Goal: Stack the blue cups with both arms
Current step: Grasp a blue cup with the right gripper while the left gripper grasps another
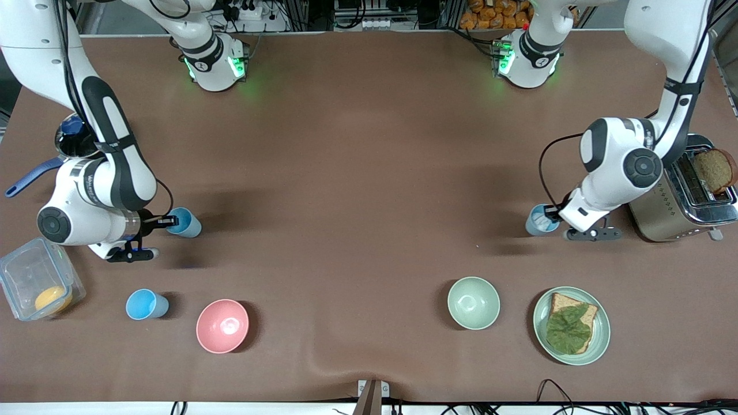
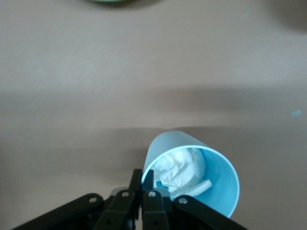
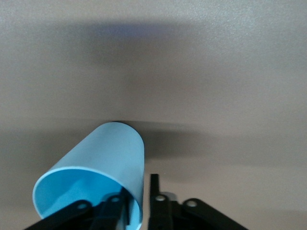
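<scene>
Three blue cups are in the front view. One blue cup (image 1: 541,219) holds crumpled white paper and stands beside the toaster. My left gripper (image 1: 554,216) is shut on its rim; the left wrist view shows the gripper (image 2: 145,179) pinching the cup's (image 2: 218,179) wall. A second cup (image 1: 185,222) stands toward the right arm's end. My right gripper (image 1: 171,220) is open and straddles its rim, with one finger inside and one outside. The right wrist view shows the gripper (image 3: 140,187) with gaps either side of that cup's (image 3: 110,153) wall. A third cup (image 1: 146,304) stands alone nearer the front camera.
A pink bowl (image 1: 222,325) sits beside the third cup. A pale green bowl (image 1: 473,302) and a plate with bread and lettuce (image 1: 599,340) lie near the front edge. A toaster (image 1: 663,216), a plastic box (image 1: 23,271) and a blue-handled pan (image 1: 29,176) are at the table's ends.
</scene>
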### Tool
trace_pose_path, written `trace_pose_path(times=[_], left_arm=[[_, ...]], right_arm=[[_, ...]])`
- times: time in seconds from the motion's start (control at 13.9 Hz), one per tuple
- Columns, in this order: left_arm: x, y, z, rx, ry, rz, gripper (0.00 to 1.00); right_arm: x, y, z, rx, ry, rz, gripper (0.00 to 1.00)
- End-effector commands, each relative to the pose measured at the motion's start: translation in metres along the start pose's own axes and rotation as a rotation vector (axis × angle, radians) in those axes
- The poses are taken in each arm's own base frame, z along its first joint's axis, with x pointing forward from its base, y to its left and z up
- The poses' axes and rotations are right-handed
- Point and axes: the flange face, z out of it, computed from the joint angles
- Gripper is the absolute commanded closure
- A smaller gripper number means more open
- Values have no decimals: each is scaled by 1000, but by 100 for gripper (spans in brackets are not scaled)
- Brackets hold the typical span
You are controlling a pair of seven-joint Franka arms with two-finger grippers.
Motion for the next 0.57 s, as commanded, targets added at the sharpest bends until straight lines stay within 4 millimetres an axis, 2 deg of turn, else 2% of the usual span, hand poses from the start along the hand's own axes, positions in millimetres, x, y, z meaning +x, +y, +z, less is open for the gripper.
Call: trace_pose_path(times=[0.0,0.22,0.36,0.5], left_arm=[[16,42,-25,-39,52,-17,100],[27,106,-39,-77,88,3,100],[28,146,-45,-94,99,-38,100],[26,191,-43,-106,88,-61,100]], right_arm=[[-1,-5,-11,14,-4,-4,100],[-4,-11,-35,18,-14,-19,100],[-5,-22,-57,18,-9,-35,100],[-4,-36,-74,13,-12,-51,100]])
